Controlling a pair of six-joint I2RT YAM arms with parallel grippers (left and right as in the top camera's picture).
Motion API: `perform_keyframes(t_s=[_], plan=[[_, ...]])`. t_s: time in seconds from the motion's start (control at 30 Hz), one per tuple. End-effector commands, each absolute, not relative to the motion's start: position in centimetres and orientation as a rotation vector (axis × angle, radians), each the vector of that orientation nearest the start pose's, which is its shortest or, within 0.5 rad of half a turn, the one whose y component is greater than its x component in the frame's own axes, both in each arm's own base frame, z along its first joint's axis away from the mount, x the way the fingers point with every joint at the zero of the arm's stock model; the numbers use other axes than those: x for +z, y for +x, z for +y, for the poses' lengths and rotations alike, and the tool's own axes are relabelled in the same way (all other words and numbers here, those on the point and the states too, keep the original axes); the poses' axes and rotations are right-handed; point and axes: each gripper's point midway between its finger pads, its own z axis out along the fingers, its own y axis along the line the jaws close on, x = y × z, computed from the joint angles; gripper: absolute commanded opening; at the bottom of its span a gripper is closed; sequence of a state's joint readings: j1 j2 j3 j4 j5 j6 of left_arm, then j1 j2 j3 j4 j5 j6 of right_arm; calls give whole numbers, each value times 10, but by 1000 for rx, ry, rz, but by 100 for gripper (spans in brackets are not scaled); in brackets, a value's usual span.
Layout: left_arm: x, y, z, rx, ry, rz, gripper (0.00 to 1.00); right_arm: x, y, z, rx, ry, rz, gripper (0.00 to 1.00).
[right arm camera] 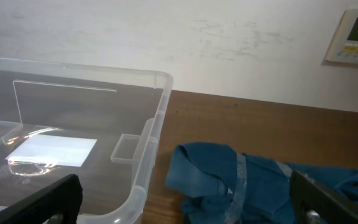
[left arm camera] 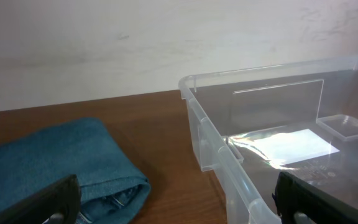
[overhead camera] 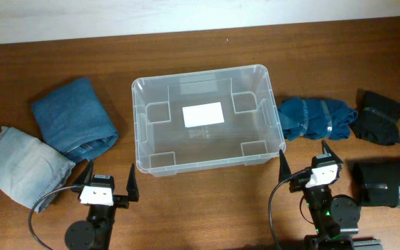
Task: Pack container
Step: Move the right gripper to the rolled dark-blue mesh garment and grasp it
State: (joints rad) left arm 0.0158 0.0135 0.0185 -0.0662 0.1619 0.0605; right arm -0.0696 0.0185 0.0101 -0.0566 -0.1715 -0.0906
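Note:
The clear plastic container (overhead camera: 143,142) stands in the middle of the table, empty, with a white label (overhead camera: 203,114) on its bottom. It also shows in the left wrist view (left arm camera: 229,155) and the right wrist view (right arm camera: 148,149). My left gripper (overhead camera: 107,181) is open and empty near the front edge, left of the container's front corner. My right gripper (overhead camera: 304,159) is open and empty in front of the container's right front corner, near a teal rolled garment (overhead camera: 314,118).
Folded blue jeans (overhead camera: 73,114) and light-blue jeans (overhead camera: 21,167) lie left of the container. The teal garment (right arm camera: 260,186), a black folded cloth (overhead camera: 377,118) and a black bundle (overhead camera: 391,184) lie to the right. A wall runs behind the table.

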Motion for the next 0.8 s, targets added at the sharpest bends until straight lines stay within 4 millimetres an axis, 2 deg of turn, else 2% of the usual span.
perform_keyframes(t_s=[0.0, 0.77], plan=[[161, 244, -27, -91, 173, 1622, 100, 158, 246, 12, 11, -151, 1634, 98], [162, 244, -27, -91, 173, 1621, 99, 158, 246, 8, -4, -137, 1635, 98]])
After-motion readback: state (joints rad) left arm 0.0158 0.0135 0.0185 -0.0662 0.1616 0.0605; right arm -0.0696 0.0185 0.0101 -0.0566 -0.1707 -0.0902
